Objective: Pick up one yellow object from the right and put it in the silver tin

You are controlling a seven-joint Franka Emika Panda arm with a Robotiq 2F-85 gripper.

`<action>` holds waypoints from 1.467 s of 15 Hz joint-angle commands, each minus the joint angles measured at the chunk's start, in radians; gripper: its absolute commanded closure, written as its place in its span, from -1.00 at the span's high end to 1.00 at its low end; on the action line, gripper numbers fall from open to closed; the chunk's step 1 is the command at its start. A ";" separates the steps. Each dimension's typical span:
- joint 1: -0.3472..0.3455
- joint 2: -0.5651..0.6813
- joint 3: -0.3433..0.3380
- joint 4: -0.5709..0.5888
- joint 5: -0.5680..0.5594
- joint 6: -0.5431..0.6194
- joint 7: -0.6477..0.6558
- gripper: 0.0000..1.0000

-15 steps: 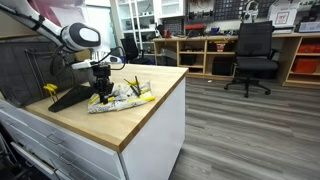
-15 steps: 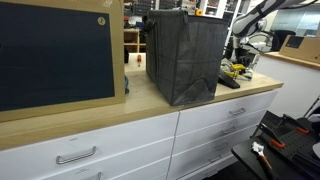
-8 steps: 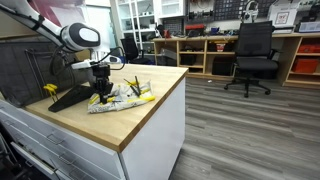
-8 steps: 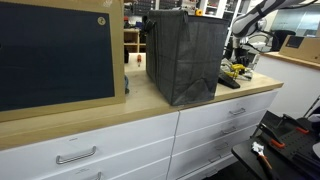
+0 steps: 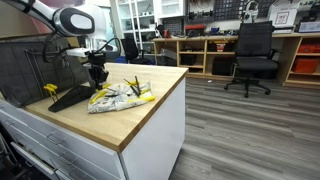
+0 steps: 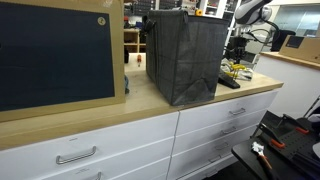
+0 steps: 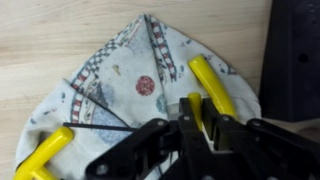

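Note:
My gripper (image 7: 197, 109) is shut on a short yellow piece (image 7: 195, 102) and holds it above a patterned white cloth (image 7: 130, 80). A longer yellow object (image 7: 214, 86) lies on the cloth just beside the fingers, and another yellow one (image 7: 44, 156) lies at the cloth's lower left edge. In an exterior view the gripper (image 5: 97, 76) hangs a little above the cloth (image 5: 115, 98) on the wooden counter (image 5: 140, 120), with yellow objects (image 5: 144, 97) on the cloth. The silver tin is out of view.
A large dark fabric bin (image 5: 25, 68) stands behind the cloth; it also shows in an exterior view (image 6: 185, 55). A flat black object (image 5: 70, 97) lies left of the cloth, with a yellow item (image 5: 50, 89) by it. The counter edge (image 5: 155, 125) is near.
The gripper has risen from the cloth to a little above it, and the arm has swung up and back. The cloth and the other yellow objects have not moved.

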 commanded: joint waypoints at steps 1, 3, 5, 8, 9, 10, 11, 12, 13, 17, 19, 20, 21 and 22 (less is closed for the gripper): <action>-0.030 -0.087 0.028 0.003 0.129 -0.020 -0.075 -0.92; -0.033 -0.111 0.037 0.017 0.219 -0.026 -0.108 -0.92; -0.032 -0.125 0.047 0.034 0.303 -0.029 -0.134 -0.92; -0.030 -0.131 0.058 0.062 0.406 -0.036 -0.165 -0.92; -0.032 -0.130 0.062 0.073 0.439 -0.043 -0.175 -0.92; -0.034 -0.126 0.066 0.085 0.471 -0.050 -0.182 -0.92; -0.036 -0.118 0.069 0.098 0.505 -0.061 -0.196 -0.92; -0.038 -0.111 0.072 0.111 0.538 -0.078 -0.207 -0.92; -0.039 -0.103 0.073 0.122 0.568 -0.096 -0.219 -0.92; -0.039 -0.081 0.070 0.161 0.659 -0.167 -0.260 -0.92; -0.041 -0.075 0.069 0.184 0.692 -0.194 -0.272 -0.92; -0.041 -0.073 0.068 0.196 0.709 -0.204 -0.281 -0.92; -0.041 -0.068 0.068 0.212 0.726 -0.213 -0.282 -0.92; -0.046 -0.065 0.067 0.229 0.743 -0.233 -0.291 -0.92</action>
